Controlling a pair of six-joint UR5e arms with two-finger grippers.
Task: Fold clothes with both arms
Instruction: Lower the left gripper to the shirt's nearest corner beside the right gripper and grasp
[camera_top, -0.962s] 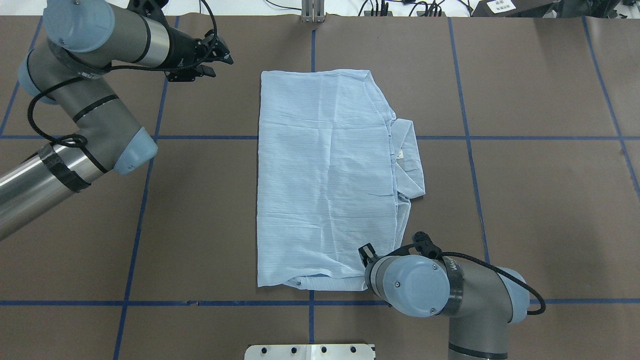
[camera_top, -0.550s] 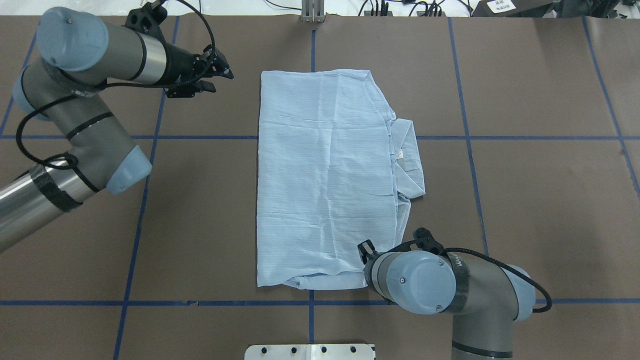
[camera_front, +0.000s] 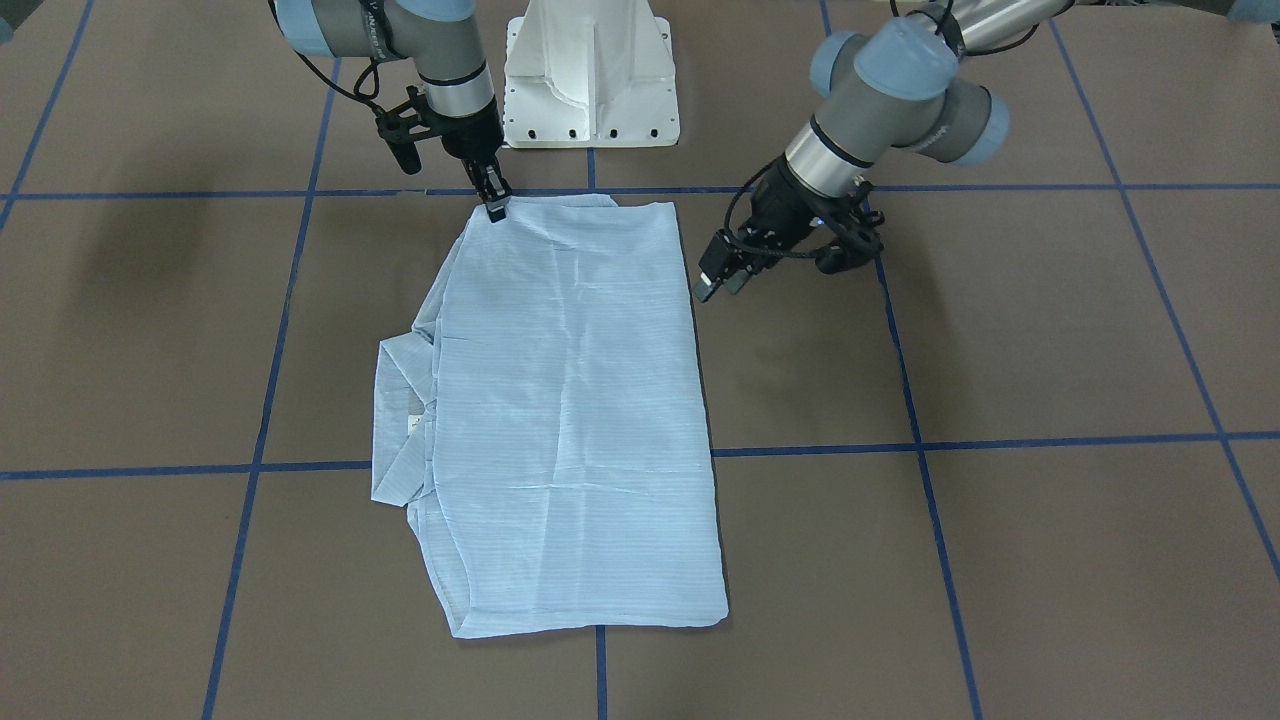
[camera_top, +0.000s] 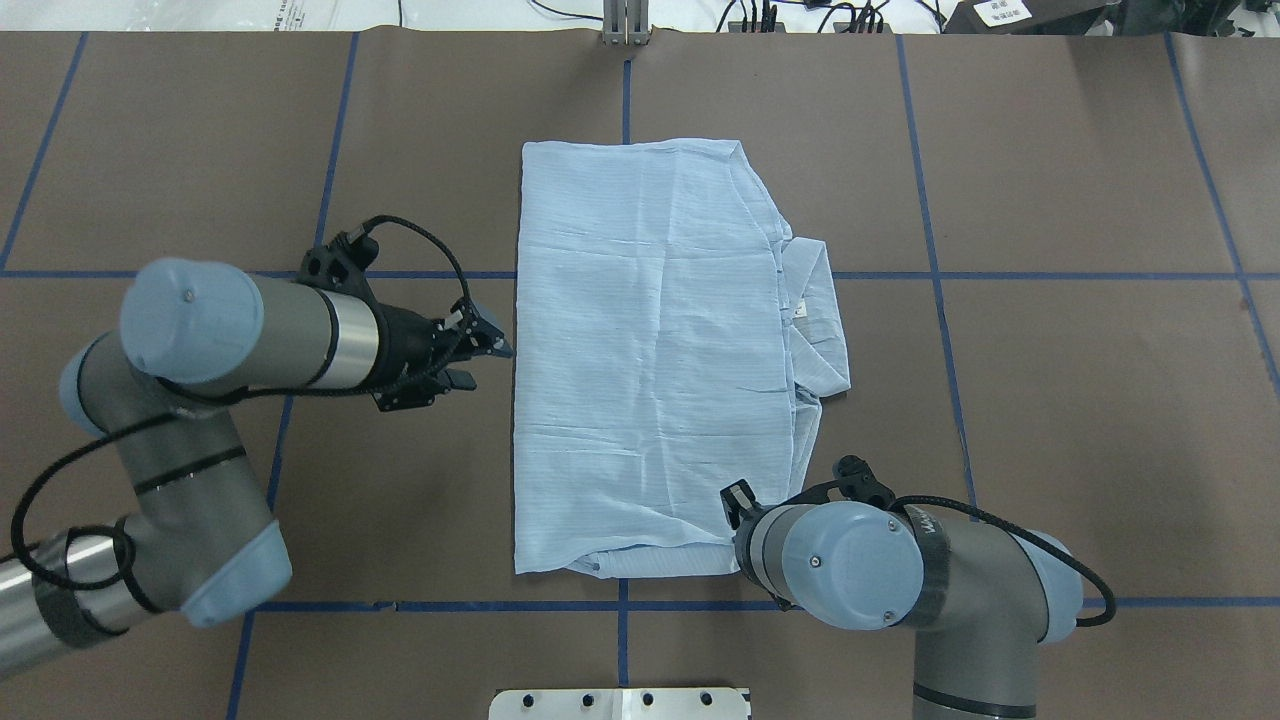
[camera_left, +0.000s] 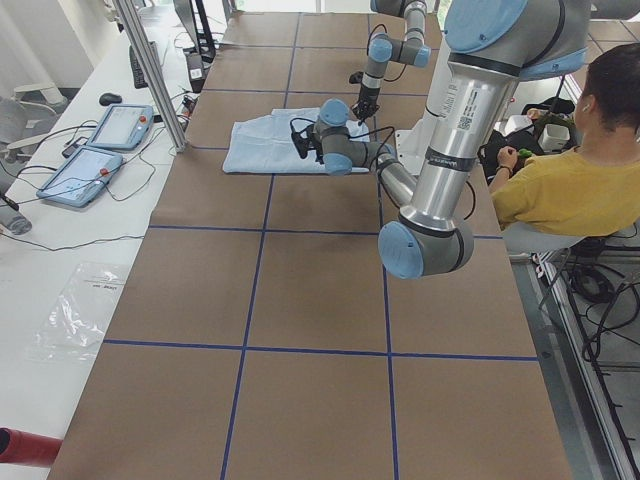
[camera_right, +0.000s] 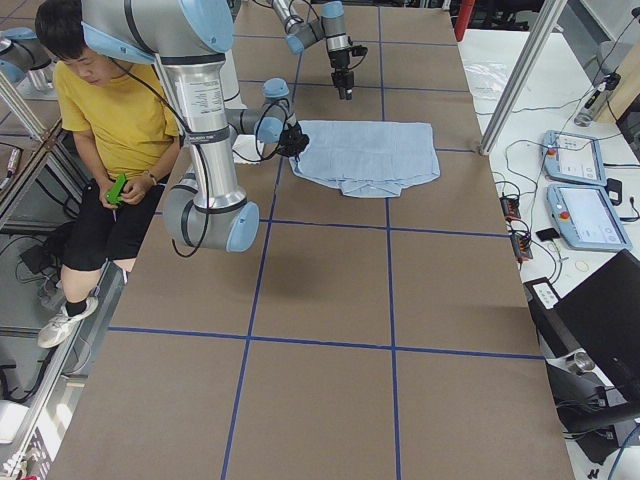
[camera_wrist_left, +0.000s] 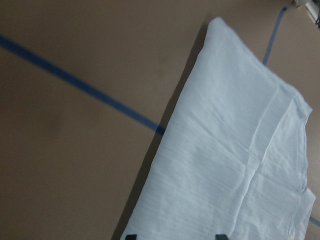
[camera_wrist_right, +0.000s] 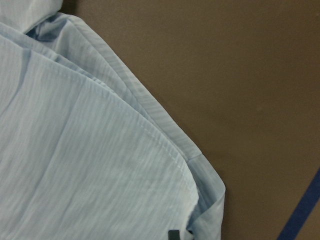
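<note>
Pinching the shirt (camera_front: 570, 420) corner, right hand (camera_front: 495, 208) sits closed; left hand (camera_front: 718, 280) gapes empty; collar label (camera_front: 412, 424) unreadable.

The shirt (camera_wrist_left: 235, 160) lies flat on the brown table (camera_wrist_left: 75, 165), a pale blue sheet running from 1 o'clock down to 6 o'clock and filling the 3 to 5 o'clock side, with soft creases across it. A blue tape line (camera_wrist_left: 75, 82) comes in from 10 o'clock and meets the shirt's long edge near centre. A second tape line (camera_wrist_left: 274, 35) shows at 1 o'clock. Two dark fingertips (camera_wrist_left: 131, 236), set apart, peek in at 6 o'clock.
</note>
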